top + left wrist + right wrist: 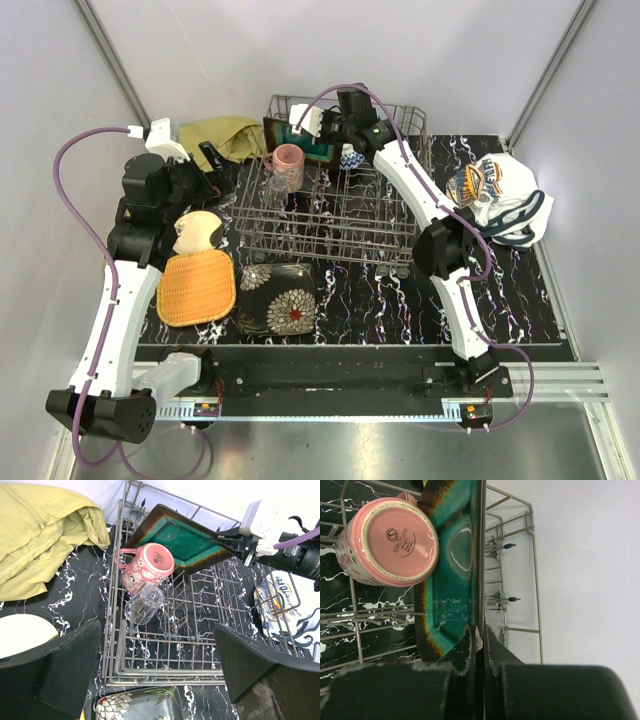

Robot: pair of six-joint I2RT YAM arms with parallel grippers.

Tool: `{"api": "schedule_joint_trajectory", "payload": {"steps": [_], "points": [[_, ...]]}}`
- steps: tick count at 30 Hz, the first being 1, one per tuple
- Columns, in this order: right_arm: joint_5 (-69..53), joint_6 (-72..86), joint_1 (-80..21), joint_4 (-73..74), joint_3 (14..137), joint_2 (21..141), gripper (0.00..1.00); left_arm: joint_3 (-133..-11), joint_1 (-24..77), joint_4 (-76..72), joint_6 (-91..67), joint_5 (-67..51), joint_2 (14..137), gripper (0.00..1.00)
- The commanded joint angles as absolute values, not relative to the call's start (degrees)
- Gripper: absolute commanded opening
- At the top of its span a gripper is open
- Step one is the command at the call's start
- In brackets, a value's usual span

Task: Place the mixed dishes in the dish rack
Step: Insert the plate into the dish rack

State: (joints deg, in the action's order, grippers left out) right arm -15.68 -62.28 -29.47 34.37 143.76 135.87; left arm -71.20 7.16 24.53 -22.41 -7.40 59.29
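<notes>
The grey wire dish rack [330, 248] stands mid-table. My right gripper [326, 127] is shut on the rim of the teal square plate [300, 137], which stands tilted on edge at the rack's back left; the grip [480, 641] shows in the right wrist view too. A pink cup [290, 165] and a clear glass [275, 190] lie in the rack beside the plate. Left of the rack, my left gripper [205, 172] hangs open and holds nothing. Below it are a cream round plate [195, 232], an orange woven-look plate [197, 287] and a dark floral plate [277, 298].
An olive-yellow cloth [222, 135] lies bunched at the back left, close to the rack's corner. A white printed cloth [500, 190] sits right of the rack, beside my right arm. The table is black with white veining, and grey walls close it in.
</notes>
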Motion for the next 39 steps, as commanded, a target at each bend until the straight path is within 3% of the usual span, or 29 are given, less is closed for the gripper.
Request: {"api": "schedule_joint_trajectory", "payload": {"steps": [1,19,39], "points": [[-11.8,-66.6,-29.3,31.6,143.0,139.2,0.03,-71.5,6.9,24.0,-21.6,-8.9,58.3,0.99],[-11.1,-60.3,-29.0,25.1,143.4,136.9,0.0,-71.4,6.8,24.6,-21.5,-8.8,57.3,0.99],[1.2,-57.8,-28.6,-1.7,134.4,128.9,0.0,-71.2,6.8,25.1,-21.5,-9.1,56.6,0.99]]}}
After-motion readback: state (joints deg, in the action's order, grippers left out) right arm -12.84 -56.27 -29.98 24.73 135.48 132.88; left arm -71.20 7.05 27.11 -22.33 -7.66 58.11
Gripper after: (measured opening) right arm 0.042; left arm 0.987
